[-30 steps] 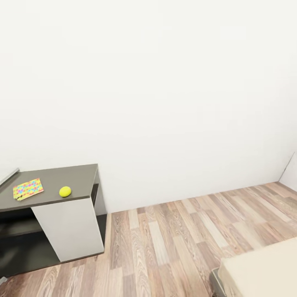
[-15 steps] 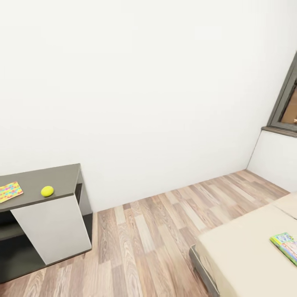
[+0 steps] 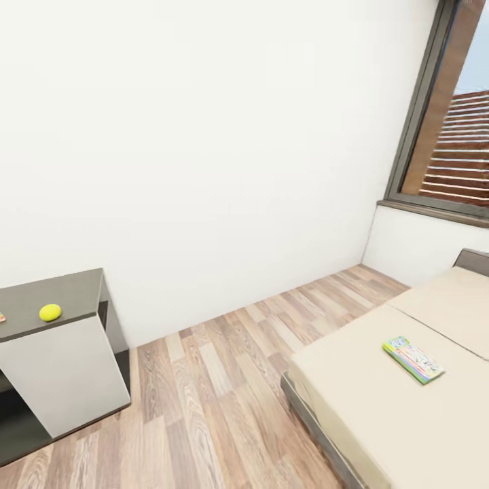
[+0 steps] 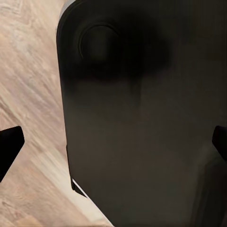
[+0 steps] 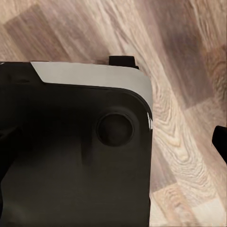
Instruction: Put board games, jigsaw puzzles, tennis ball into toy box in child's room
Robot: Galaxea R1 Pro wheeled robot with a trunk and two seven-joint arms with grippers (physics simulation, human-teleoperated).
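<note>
At the far left of the head view we see the dark grey side table (image 3: 68,288), with a flat matte top and a white smooth side panel; on its top lies the tennis ball (image 3: 49,312), small, round and yellow-green, near the front edge; at the very left border a tiny piece of something colourful touches the top, too small for us to name. In the middle runs the wood-plank floor (image 3: 224,380), with clear grain, below a plain white wall (image 3: 204,149). To the right stands the bed (image 3: 380,401) with a smooth beige cover; on it lies one board game (image 3: 413,359), a flat green-edged printed box, well apart from the table. Behind is a dark-framed window (image 3: 441,115).

In the left wrist view our left gripper (image 4: 113,146) shows two black fingertips (image 4: 9,144) at opposite borders, so it stands wide open and holds nothing, above the robot's dark rounded base (image 4: 142,118). Of the right gripper we see one dark tip (image 5: 221,141) only; we cannot tell how far it is open.
</note>
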